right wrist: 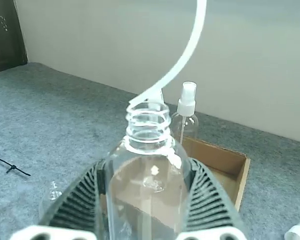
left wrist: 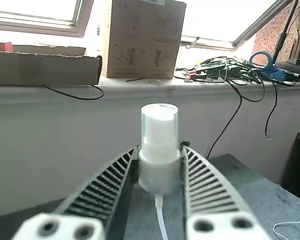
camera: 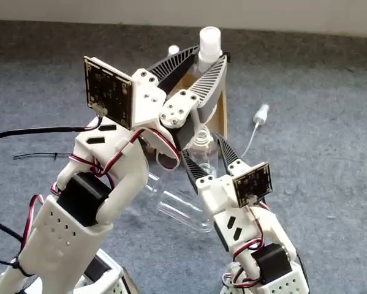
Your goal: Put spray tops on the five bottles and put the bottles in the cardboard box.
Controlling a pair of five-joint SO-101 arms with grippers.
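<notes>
My left gripper (camera: 208, 56) (left wrist: 160, 151) is shut on a white spray top (camera: 209, 38) (left wrist: 160, 131), held high with its thin dip tube (right wrist: 182, 62) hanging down. Right below, my right gripper (camera: 203, 149) (right wrist: 146, 170) is shut on an upright clear bottle (camera: 203, 160) (right wrist: 147, 185). The curved tube's tip sits at the rim of the bottle's open threaded neck (right wrist: 147, 124). Behind stands the cardboard box (camera: 223, 119) (right wrist: 225, 161) with one capped bottle (camera: 173, 50) (right wrist: 186, 117) upright in it.
A clear uncapped bottle lies on the grey carpet beside the right arm. A loose spray top (camera: 261, 114) (right wrist: 297, 231) lies to the right of the box. Black cables (camera: 30, 131) run in from the left.
</notes>
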